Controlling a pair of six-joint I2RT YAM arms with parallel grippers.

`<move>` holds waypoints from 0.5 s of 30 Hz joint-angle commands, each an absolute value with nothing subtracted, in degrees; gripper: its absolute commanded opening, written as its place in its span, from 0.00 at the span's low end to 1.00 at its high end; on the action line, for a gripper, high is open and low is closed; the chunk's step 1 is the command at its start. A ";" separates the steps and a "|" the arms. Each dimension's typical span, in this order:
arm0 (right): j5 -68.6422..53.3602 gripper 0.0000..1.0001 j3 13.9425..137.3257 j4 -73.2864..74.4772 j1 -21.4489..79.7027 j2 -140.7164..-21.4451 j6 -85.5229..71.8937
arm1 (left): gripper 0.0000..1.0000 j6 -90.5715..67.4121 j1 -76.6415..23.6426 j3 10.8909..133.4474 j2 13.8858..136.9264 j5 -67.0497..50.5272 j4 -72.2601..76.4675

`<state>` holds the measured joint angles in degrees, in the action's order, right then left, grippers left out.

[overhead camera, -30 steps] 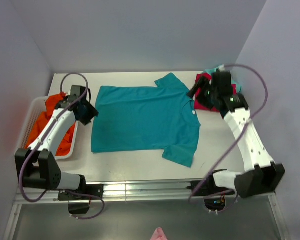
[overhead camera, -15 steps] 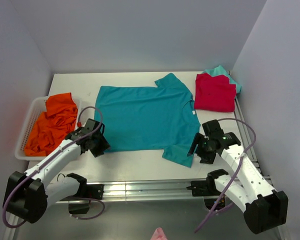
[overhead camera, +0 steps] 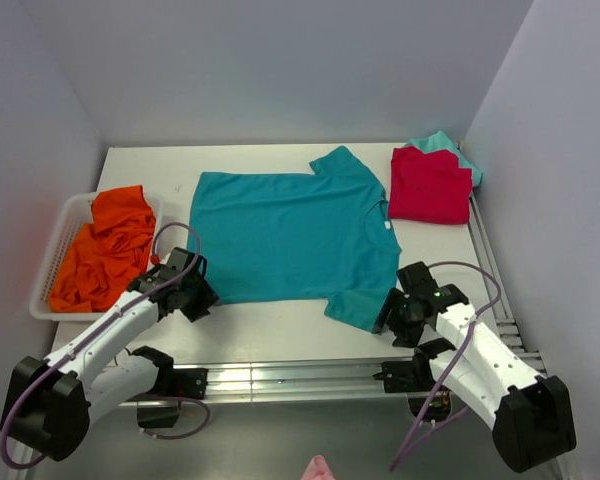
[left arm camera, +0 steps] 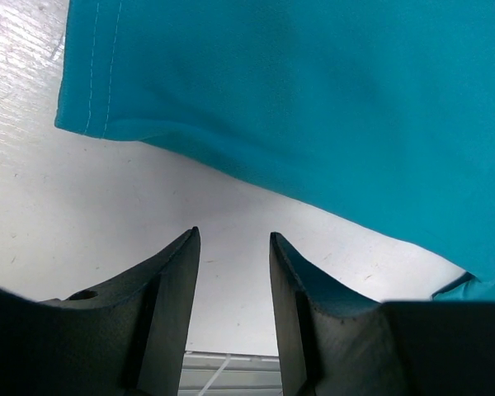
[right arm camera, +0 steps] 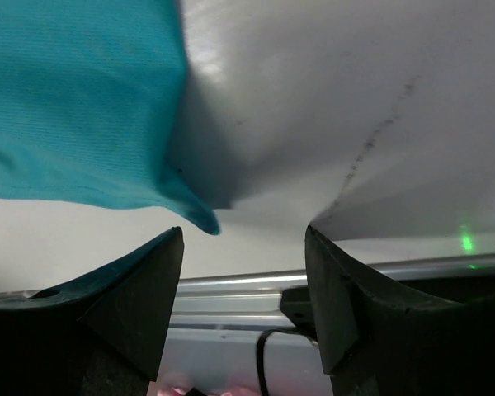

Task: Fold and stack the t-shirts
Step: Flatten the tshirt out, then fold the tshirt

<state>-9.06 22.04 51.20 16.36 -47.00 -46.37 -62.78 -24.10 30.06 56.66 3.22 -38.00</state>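
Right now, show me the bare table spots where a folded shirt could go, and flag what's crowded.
Bare: the far strip behind the teal shirt; the patch between its collar, the red shirt and the table edge; the near strip below its hem. Crowded: the shirt's near corners, where the left end effector and right end effector sit, and the basket side.
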 commanded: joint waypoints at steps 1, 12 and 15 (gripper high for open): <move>-7.83 0.67 20.83 43.87 17.66 -47.63 -49.04 | 0.45 -63.55 -24.26 32.96 55.28 3.95 -38.76; -4.92 0.52 23.64 37.26 19.16 -56.87 -49.83 | 0.43 -64.42 -24.35 33.22 55.28 4.83 -39.90; -4.22 0.40 24.17 38.23 19.16 -56.34 -49.40 | 0.29 -65.74 -24.35 33.13 55.37 6.58 -41.04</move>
<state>-8.95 24.01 39.64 18.79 -56.10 -49.50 -64.01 -24.10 31.20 55.92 4.08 -39.38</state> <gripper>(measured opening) 0.457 0.353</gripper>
